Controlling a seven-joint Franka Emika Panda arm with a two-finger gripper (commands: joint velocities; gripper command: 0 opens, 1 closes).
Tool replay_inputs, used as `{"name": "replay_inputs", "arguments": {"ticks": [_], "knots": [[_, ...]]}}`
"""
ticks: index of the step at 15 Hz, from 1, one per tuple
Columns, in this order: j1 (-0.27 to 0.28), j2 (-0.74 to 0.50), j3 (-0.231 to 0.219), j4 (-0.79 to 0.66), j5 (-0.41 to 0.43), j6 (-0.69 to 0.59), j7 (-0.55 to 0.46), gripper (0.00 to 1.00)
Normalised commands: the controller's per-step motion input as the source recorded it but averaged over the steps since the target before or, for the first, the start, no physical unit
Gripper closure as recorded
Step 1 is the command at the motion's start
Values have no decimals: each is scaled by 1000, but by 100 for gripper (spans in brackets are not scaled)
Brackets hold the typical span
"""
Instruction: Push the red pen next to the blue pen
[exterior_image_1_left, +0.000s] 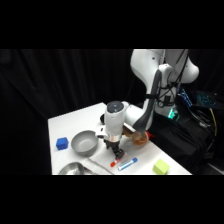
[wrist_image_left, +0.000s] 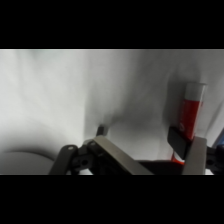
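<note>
Red pen nearly beside the blue pen, hand down on it at the table's near edge

I have the white arm's black two-finger hand (exterior_image_1_left: 114, 153) low over the white table (exterior_image_1_left: 70, 122), right at the short slim red pen with one red end and one white end (exterior_image_1_left: 114, 163), which lies close to the table's near edge. The short white marker with one blue end, the blue pen (exterior_image_1_left: 128, 163), lies just beside it toward the right, the two close but, as far as I can see, not yet side by side. In the wrist view the red pen (wrist_image_left: 190, 112) sits against one dark finger pad (wrist_image_left: 178, 140); I cannot tell whether the fingers are clenched or spread. I judge the push mostly done, with only a small closing nudge and alignment left.
</note>
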Motion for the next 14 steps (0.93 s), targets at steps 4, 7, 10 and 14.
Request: {"name": "replay_inputs", "arguments": {"ticks": [4, 7, 10, 14], "knots": [[204, -132, -58, 60, -99, -257, 256, 0], [33, -489, -3, -100, -67, -530, 182, 0], [-154, -717, 158, -170, 28, -706, 68, 0], [-185, -632, 232, -48, 73, -786, 108, 0]]}}
